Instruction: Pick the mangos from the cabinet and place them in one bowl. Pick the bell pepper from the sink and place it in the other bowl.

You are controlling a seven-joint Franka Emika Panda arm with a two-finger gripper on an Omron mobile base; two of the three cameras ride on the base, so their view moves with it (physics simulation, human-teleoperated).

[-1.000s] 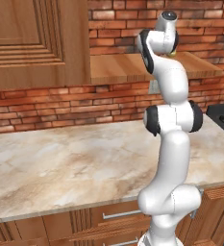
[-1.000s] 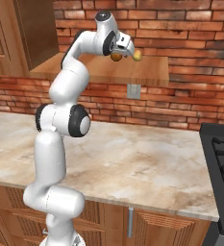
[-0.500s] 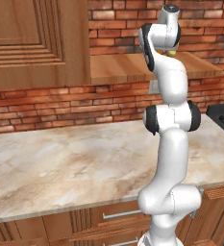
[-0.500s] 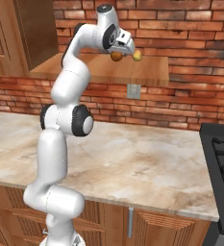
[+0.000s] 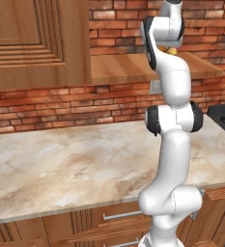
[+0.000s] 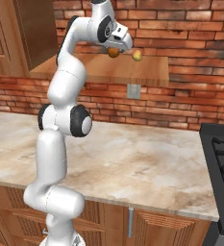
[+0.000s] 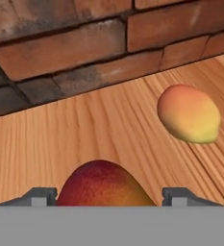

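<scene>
Brick wall behind shelf board (image 7: 84, 129). Jaws were seen pinching near mango (image 7: 101, 185); second mango (image 7: 189, 114) lay ahead-right, apart.

Plain wooden shelf board (image 7: 108, 125) of the cabinet (image 5: 36, 43) across the frame below a brick wall (image 7: 84, 43), bearing one mango (image 7: 189, 114) at right; another reddish mango (image 7: 104, 185) held in the gripper at bottom centre.

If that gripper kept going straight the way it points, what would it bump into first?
Apart from the mango already between the gripper's fingertips, probably the shelf board, then the brick wall; depth is hard to judge.
</scene>
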